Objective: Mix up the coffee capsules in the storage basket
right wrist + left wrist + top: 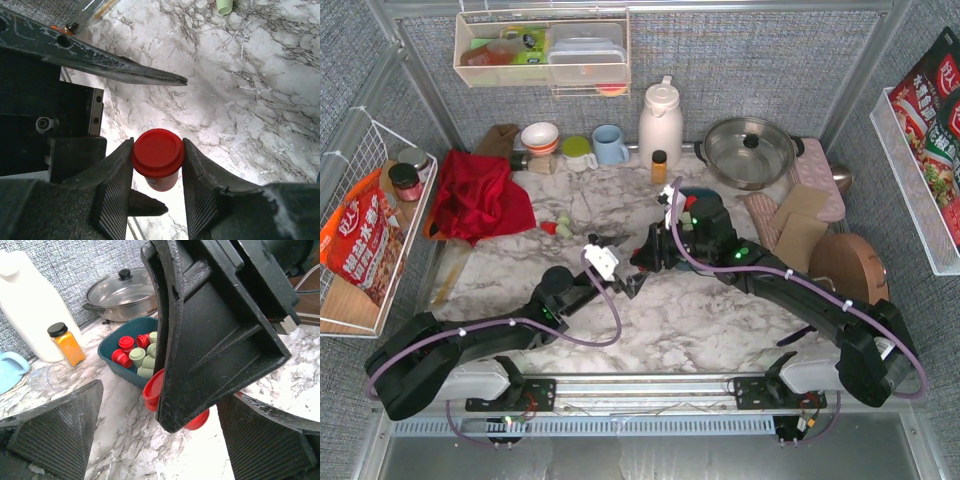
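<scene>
Red capsule [156, 159] clamped between the two ribbed pads [116, 192] of the right gripper [158, 150], its flat wide end facing the wrist camera. Both pads press its sides. White-grey marble tabletop [260, 115] below.

Left gripper [160, 405] spread wide, holding nothing. Its textured fingers [55, 435] stand either side of the right gripper's black body. One of them shows in the right wrist view as a thin dark blade up and left of the held capsule, not touching it. From above, the two grippers meet tip to tip near the table's middle.

Storage basket [112, 351]: dark teal, on the marble beyond the grippers and in front of the steel pot [125, 292]. Inside are coffee capsules [137, 357], red and pale green mixed; an exact count is not possible since the right gripper hides part of the bin. From the top view, the right arm covers most of the basket and only a teal edge and a few capsules show.

Near the basket: amber bottle [67, 345] with a black cap, white jug [30, 305] behind it, blue mug [610, 145] further left.

Outside the basket: loose green capsule [563, 220] and loose red capsule [548, 228] lie just beside each other on the marble, next to the red cloth [475, 195], well apart from the basket.
</scene>
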### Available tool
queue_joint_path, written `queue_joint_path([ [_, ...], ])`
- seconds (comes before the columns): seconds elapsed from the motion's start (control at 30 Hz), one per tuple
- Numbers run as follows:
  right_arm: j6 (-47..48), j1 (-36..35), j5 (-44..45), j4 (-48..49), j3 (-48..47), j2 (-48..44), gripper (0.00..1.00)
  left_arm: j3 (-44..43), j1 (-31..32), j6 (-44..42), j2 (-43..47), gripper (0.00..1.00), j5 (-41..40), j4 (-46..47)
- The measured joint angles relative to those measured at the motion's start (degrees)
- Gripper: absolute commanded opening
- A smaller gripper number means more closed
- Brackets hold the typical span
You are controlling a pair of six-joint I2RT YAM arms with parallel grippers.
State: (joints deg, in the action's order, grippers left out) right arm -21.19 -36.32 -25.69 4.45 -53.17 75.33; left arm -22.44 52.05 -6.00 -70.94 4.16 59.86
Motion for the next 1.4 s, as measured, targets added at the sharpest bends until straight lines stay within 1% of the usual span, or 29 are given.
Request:
queue_joint_path([
  [0.17,0.48,0.09,2.27,-1.95,-0.87,-0.13,0.09,1.84,0.09,0.5,1.9,0.99,-1.07,0.37],
  [0.27,1.09,0.24,6.45,-3.82,-1.92,-0.46,0.09,3.85,0.09,1.46,3.72,0.99,-1.79,0.33],
  [0.37,2.6,0.39,13.73,-6.19,-2.56,-1.38,0.09,5.49,0.09,3.28,6.16,0.99,-4.2,-0.42],
  [0.47,4.22,0.63,21.97,-8.07,-2.27,-3.1,0.08,5.38,0.09,6.25,8.57,0.99,-9.29,-3.58],
  [0.6,6.56,1.44,33.57,-8.07,0.28,-5.68,0.08,2.45,0.09,11.43,10.47,0.99,-20.41,-13.07],
  [0.73,7.87,2.69,41.05,-7.39,2.54,-6.86,0.08,0.57,0.09,15.67,9.73,0.99,-29.42,-22.08],
  [0.83,8.76,3.78,44.83,-6.12,3.65,-6.29,0.08,0.15,0.09,18.49,7.41,0.99,-34.03,-27.1],
  [0.97,9.86,6.82,47.76,-3.63,3.76,-2.71,0.07,-0.44,0.09,21.11,3.85,0.99,-37.24,-30.82],
  [1.1,9.49,11.5,47.65,-0.57,2.32,3.98,0.07,-3.67,0.09,24.06,0.59,0.99,-40.19,-34.91],
  [1.27,8.11,16.44,45.99,2.6,-5.81,16.68,0.08,-9.99,0.09,28.74,-2.49,0.99,-44.02,-42.8],
  [1.4,6.56,18.25,44.28,2.34,-14.05,25.94,0.09,-11.82,0.09,32.26,-4.13,0.99,-47.47,-50.23],
])
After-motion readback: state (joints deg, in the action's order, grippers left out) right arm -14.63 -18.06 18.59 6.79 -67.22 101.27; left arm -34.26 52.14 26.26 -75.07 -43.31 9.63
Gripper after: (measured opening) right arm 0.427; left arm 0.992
